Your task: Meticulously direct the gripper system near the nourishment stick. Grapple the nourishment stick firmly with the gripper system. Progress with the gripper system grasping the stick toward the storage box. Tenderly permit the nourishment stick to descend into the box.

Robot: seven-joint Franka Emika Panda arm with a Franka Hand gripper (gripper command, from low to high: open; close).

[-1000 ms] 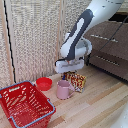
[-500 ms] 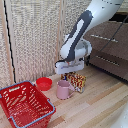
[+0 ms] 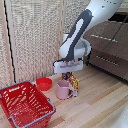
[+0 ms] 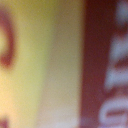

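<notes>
The snack package (image 3: pixel 74 82) stands upright on the wooden table top (image 3: pixel 95 105), just beside the pink mug (image 3: pixel 63 90) on the exterior view's right and seemingly propped against it, which would explain why so flat a thing stays on edge. Its upper end reaches to the tool (image 3: pixel 69 75), whose white boxy hand sits directly above it, so the dark fingers appear to be down around the top of the package; whether they are pressed onto it or only spread beside it I cannot tell, since they are too small and shadowed in the exterior view. The wrist view supports the closeness: it is wholly filled by a blurred orange-yellow surface (image 4: pixel 35 60) beside a dark red band carrying white lettering, all out of focus because the camera is nearly against the wrapper. The package reads as orange-yellow with red and white print, thin and rectangular. The arm comes down from above, probably so that the fingers can take the narrow top edge without knocking the mug. A small red bowl (image 3: pixel 43 83) lies nearby, and the red wire basket (image 3: pixel 25 105) waits further toward the exterior view's left, well apart from the package, so the carry is not yet done.
</notes>
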